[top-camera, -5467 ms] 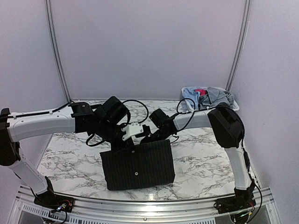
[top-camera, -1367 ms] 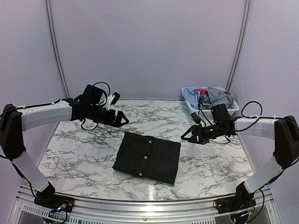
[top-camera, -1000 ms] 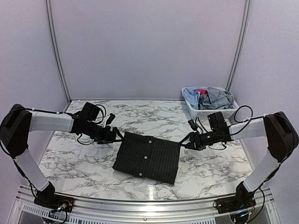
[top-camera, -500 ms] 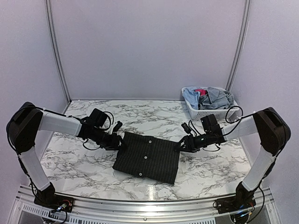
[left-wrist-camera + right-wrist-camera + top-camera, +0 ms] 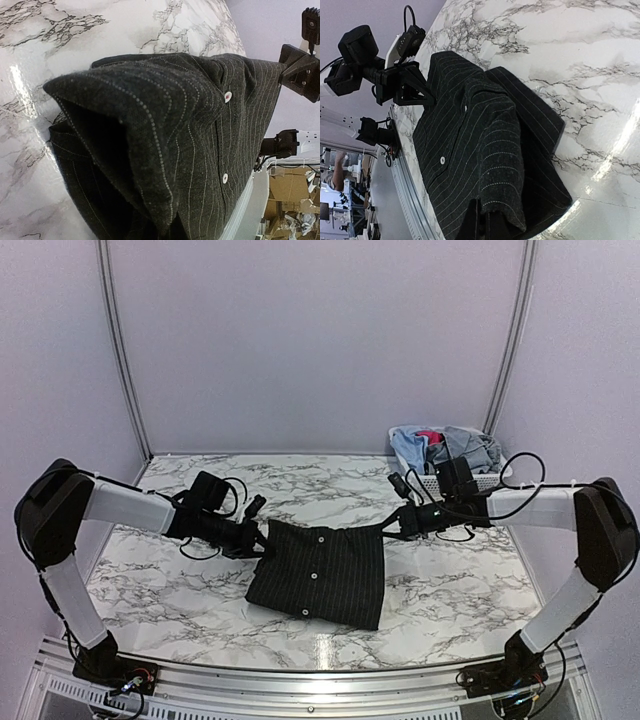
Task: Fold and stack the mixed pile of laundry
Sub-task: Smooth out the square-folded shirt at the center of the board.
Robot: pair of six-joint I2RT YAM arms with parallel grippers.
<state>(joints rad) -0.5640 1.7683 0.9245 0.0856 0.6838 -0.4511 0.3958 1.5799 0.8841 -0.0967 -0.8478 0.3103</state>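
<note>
One shirt [image 5: 318, 575] is getting folded; the rest of the pile [image 5: 462, 447] is waiting in the basket [image 5: 488, 476].
Both tools are clamping its far corners, with the left tool [image 5: 262, 537] and right tool [image 5: 388, 527] holding that edge raised while the near part is lying mid-table [image 5: 450, 590]. Several pieces are waiting to be folded, and no stack is showing yet. Cloth is hiding the fingertips in both wrist views, and the basket's contents are blurring together.

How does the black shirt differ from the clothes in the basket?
The black shirt is folded on the table, pinched at its far corners by the left gripper and right gripper; the basket clothes lie crumpled, untouched. The shirt is dark pinstriped; the basket clothes are light blue, grey and pink-red. Both are soft garments.
</note>
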